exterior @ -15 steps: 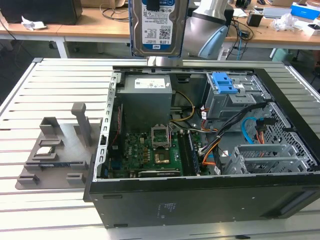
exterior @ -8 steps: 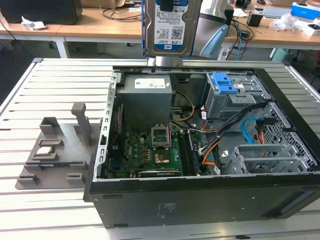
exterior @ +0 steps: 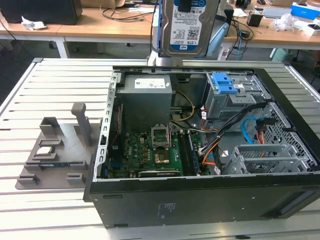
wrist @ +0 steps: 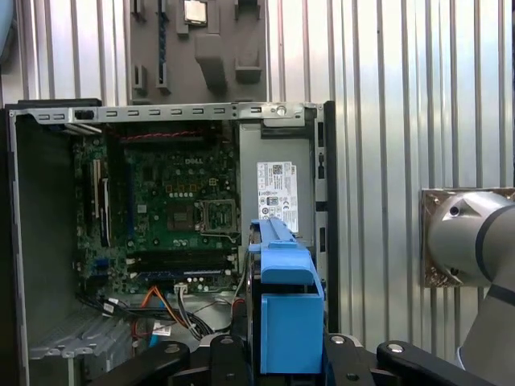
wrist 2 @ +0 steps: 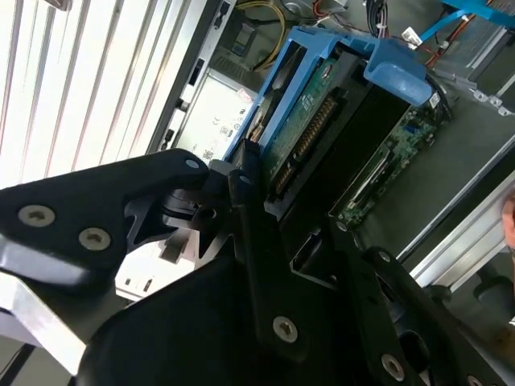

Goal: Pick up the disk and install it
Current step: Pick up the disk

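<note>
The disk [exterior: 187, 27], a silver drive with a white-and-blue label and blue side rails, hangs upright high above the back of the open computer case [exterior: 200, 200] in the exterior view. My gripper [exterior: 191, 4] is shut on its upper end. In the second wrist view the black fingers [wrist 2: 256, 241] clamp the disk [wrist 2: 318, 121], whose green circuit board and blue rail face the camera. In the first wrist view the disk's blue rail [wrist: 286, 314] sits edge-on in my gripper [wrist: 286, 358], above the case's power supply side.
Inside the case lie the motherboard [exterior: 155, 150], a grey power supply [exterior: 147, 97], a grey cage with a blue latch [exterior: 225, 85] and a second metal cage [exterior: 270, 157]. A grey fixture [exterior: 55, 150] holding a small chip stands at the exterior view's left. Cluttered desks stand behind.
</note>
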Controlling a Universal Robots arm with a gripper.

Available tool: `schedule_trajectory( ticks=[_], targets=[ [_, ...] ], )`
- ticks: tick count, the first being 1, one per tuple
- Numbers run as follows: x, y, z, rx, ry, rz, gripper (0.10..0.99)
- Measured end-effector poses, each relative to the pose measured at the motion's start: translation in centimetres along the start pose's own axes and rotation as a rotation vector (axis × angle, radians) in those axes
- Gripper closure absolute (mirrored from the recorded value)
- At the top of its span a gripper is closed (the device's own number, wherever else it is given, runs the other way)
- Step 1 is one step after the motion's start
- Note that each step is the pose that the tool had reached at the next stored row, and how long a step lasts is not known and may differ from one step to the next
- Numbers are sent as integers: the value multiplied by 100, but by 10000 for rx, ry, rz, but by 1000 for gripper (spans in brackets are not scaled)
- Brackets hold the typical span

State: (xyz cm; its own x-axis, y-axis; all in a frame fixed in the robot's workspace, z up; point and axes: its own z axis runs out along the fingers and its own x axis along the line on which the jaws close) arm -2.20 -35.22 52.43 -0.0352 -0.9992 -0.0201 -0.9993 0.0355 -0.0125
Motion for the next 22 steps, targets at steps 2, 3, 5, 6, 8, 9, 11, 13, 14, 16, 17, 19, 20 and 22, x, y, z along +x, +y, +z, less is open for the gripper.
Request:
schedule_trajectory(
  ticks=[2,3,5,6,8,9,11,13,14,16,17,19,20,22],
  targets=[
    [-3,-71,1,0,0,2,725],
    [-4,-97,1,-1,0,1,725],
    [-6,-152,2,-1,0,2,725],
    [-7,-203,3,-1,0,1,725],
    [-12,-309,4,-3,1,2,725],
    [-14,-363,5,-2,-1,2,725],
    [-16,-421,6,-3,0,1,725],
    [-18,-480,7,-3,0,3,725],
    [-19,-523,7,-3,0,1,725],
    [-23,-594,8,-4,1,2,725],
    [-25,-618,9,-4,1,1,725],
    [-28,-677,10,-4,1,1,725],
    [-31,-715,11,-4,2,2,725],
    [-40,-820,12,-5,4,3,725]
  ],
)
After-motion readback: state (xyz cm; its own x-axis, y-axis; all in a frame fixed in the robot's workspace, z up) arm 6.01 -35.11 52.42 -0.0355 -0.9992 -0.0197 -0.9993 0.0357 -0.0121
